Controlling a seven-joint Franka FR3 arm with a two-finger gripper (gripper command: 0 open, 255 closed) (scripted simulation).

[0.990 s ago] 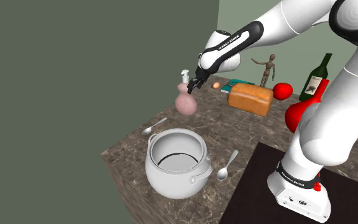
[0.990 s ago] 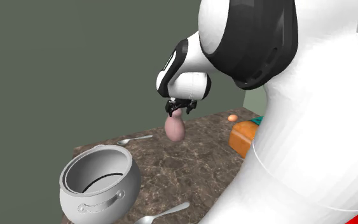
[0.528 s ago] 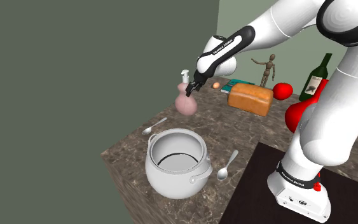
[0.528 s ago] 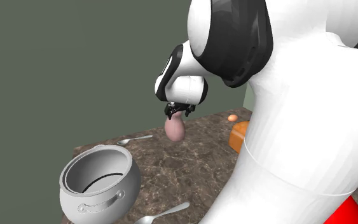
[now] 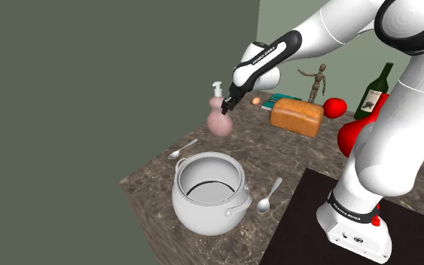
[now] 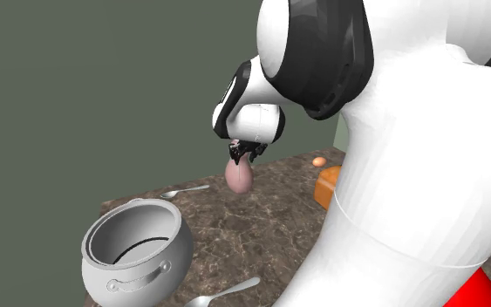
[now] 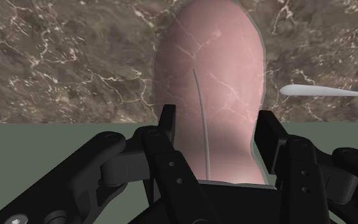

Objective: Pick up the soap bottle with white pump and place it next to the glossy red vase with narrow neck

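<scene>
Compared with half a second ago, the soap bottle [image 5: 218, 122] is sitting a touch higher and further toward the shoulder view's left, its white pump [image 5: 217, 86] rising with it, while the arm's pose is barely differing. The pincer [image 5: 226, 105] is clamping the pink bottle at its neck; in the wrist view both fingers [image 7: 166, 121] are pressing the narrowed body from either side. Judgement: the grasp is done and the lift is just beginning, carry not yet started. Whether the base is already clearing the tabletop [image 5: 293, 158] is hard to make out, with no clear gap showing under it in either exterior view. The red rounded body [image 5: 351, 137], taken to be the target vase, is standing well apart toward the shoulder view's right, largely hidden behind the arm, its neck showing. In the second exterior view the arm is covering most of the right side.
</scene>
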